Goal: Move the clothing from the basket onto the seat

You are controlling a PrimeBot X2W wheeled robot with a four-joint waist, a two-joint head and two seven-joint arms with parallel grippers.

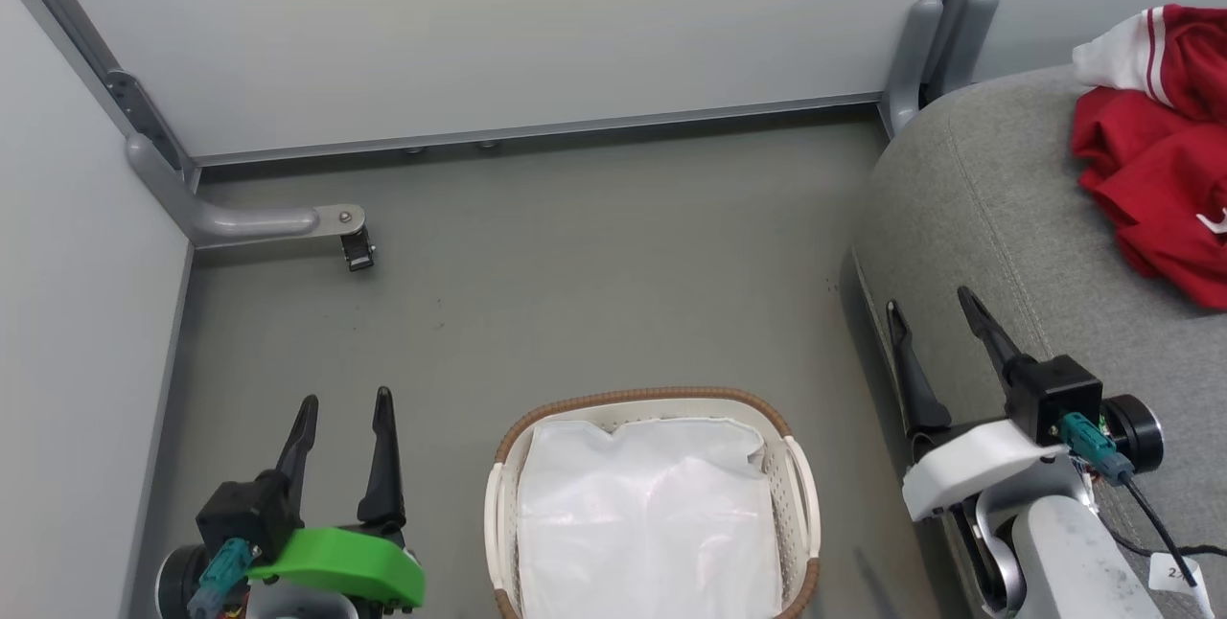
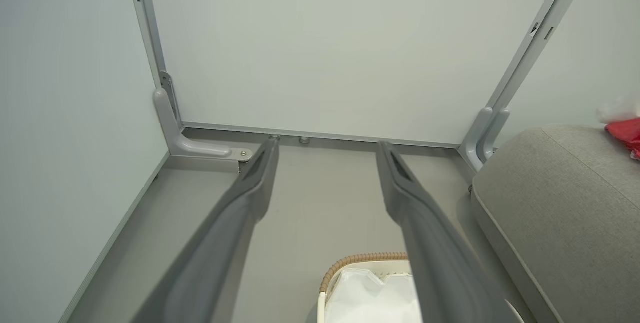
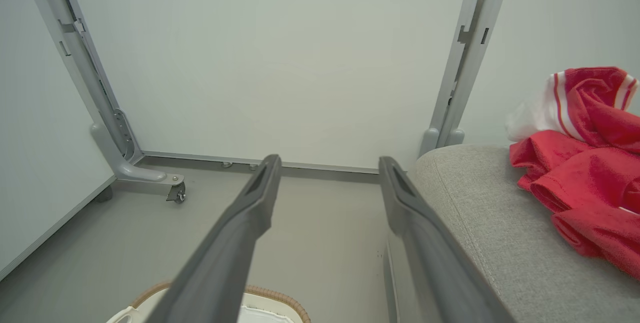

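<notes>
clothing point(image 1: 1165, 169) heaped on seat point(image 1: 997, 217), ahead-right of right gripper point(image 1: 930, 308) | basket point(image 1: 652, 403) holds liner | both grippers spread, empty; right gripper farther

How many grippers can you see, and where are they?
2. The left gripper hovers open over the floor, left of the basket; the right gripper is open at the seat's edge. Neither holds anything.
</notes>
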